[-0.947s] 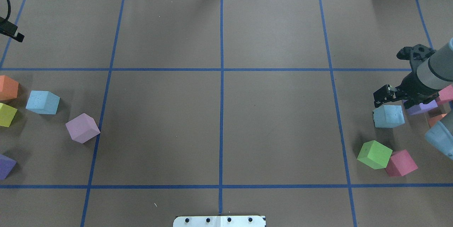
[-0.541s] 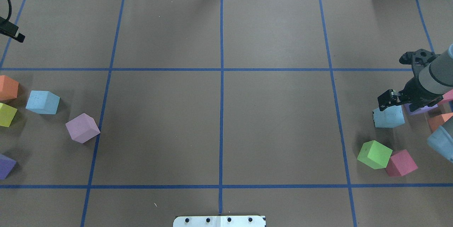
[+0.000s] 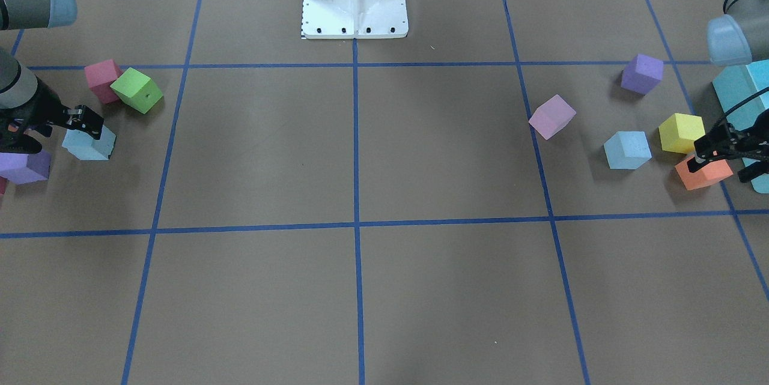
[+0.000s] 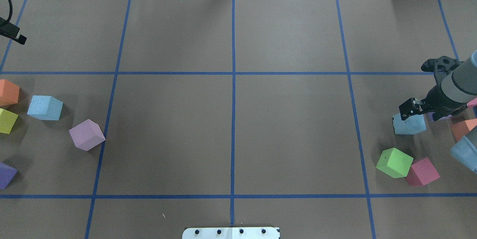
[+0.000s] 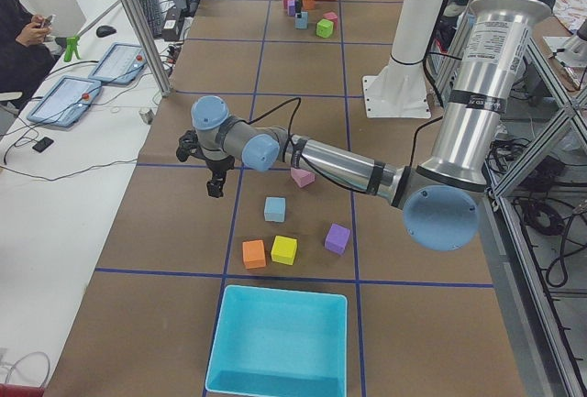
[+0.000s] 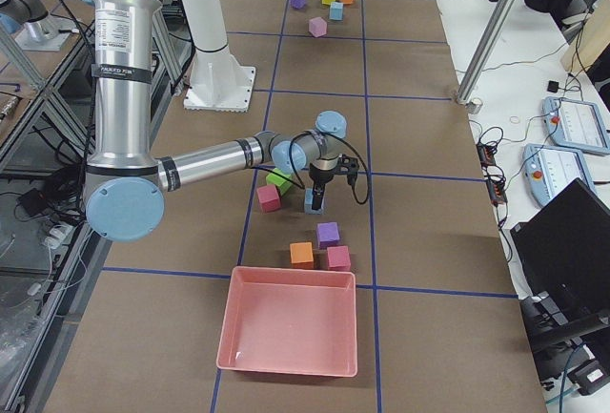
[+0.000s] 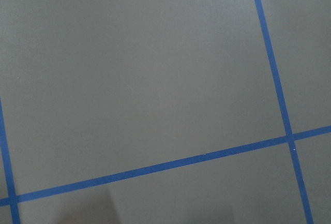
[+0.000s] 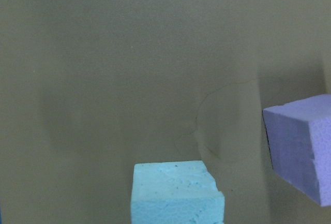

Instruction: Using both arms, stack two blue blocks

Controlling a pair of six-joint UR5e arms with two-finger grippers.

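Overhead exterior, not wrist: right claw (image 4: 416, 87)

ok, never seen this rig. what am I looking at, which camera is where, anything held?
It's a robot: left arm and right arm, each with a two-finger gripper, at a table. Cameras: one behind and above the robot, one facing it, one at each table end, one per wrist. Coloured foam cubes lie at both ends. The right gripper hangs open over the right blue block; the left gripper is open, away from the left blue block. Nothing is held.
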